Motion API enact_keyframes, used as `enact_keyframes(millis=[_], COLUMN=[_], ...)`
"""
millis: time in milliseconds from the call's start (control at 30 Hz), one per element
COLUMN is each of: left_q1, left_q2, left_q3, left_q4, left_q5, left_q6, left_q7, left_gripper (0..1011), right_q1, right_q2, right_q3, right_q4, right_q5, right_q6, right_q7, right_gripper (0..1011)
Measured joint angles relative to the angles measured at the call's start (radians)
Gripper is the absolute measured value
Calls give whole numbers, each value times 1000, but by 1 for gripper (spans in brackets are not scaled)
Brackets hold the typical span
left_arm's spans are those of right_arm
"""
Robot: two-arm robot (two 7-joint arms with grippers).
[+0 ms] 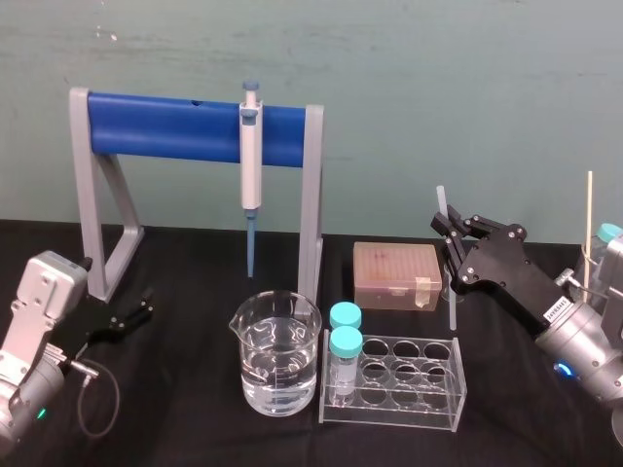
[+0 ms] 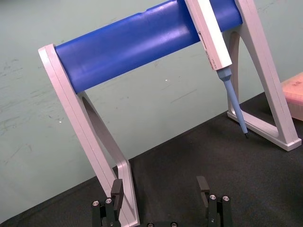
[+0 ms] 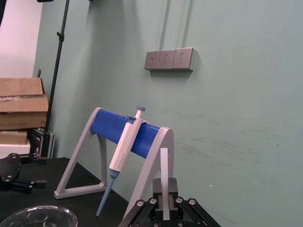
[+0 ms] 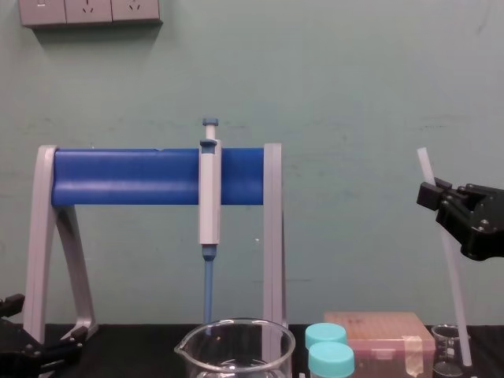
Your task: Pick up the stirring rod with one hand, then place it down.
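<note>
right gripper [image 1: 446,226] | raised just right of the pink tip box [image 1: 396,274] | jaws clamped on the upper part of the stirring rod [image 4: 450,268] | rod near upright, slightly tilted, lower end at the small glass beaker [image 4: 446,346] right of the box, whether inside it unclear | left gripper [image 1: 146,302] far left of the box, low over the counter [image 1: 195,428], jaws wide apart, empty

Your head view looks down on the table [image 1: 185,389], with the pipette stand [image 1: 165,126] at its back. Your chest view sits lower, facing the wall [image 4: 354,118] level with the stand's bar. Your left wrist view looks over the left gripper [image 2: 160,189], close to the stand. Your right wrist view, over the right gripper [image 3: 164,187], sees it from farther off. All four share the stand.
</note>
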State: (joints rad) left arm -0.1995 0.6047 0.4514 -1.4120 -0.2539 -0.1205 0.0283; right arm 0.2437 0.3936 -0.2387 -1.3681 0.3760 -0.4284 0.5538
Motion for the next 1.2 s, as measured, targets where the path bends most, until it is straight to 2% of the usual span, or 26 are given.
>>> enact_keyframes(millis=[1200], left_q1=[0], left_q2=[0], left_q3=[0], left_q4=[0], left_q5=[0], left_q6=[0], left_q7=[0], left_gripper=[1000], right_q1=[0], right_q2=[1], right_q3=[-2], right_q4=[-2], right_q5=[2], right_q6=[1], right_q7=[0], right_gripper=[64])
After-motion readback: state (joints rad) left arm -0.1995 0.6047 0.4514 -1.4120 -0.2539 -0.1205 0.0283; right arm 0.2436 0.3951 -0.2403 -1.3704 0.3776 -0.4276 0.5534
